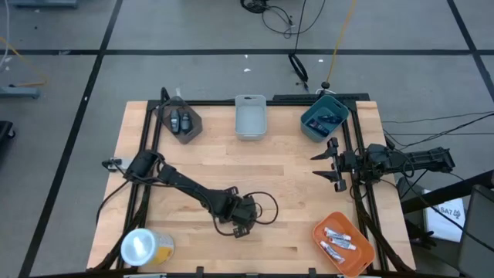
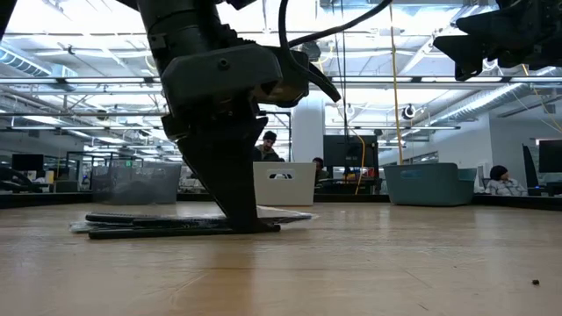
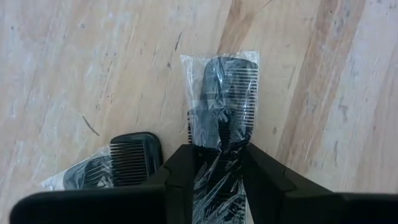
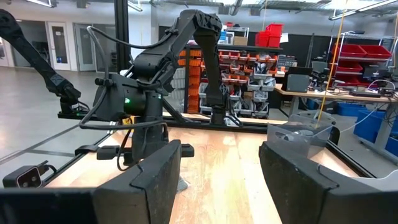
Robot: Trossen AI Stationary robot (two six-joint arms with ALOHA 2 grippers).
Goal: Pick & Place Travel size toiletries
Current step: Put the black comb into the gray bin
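Observation:
Two black combs in clear plastic wraps lie flat on the wooden table near its front middle. My left gripper [image 1: 240, 225] points down over one wrapped comb [image 3: 224, 99] and is still part open around it. The other wrapped comb [image 3: 118, 165] lies just beside it, touched by nothing. In the low view both combs [image 2: 176, 226] rest flat under the gripper [image 2: 248, 221]. My right gripper [image 1: 333, 163] waits open above the table's right side, its fingers [image 4: 155, 174] wide apart around nothing. My left gripper has the wrapped comb near one end [image 3: 219, 163] between its two part-open fingers, one by the spine edge and one by the toothed edge. The fingers come steeply from above and lie across the comb. The comb lies flat on the table, its wrap crinkled between the fingers.
A dark grey bin [image 1: 182, 122] with two oval pieces, a pale bin [image 1: 250, 116] and a teal bin [image 1: 323, 117] stand along the far edge. An orange bin [image 1: 342, 243] with silvery tubes sits front right. A round tub with a pale top and a yellow patch on its side stands front left.

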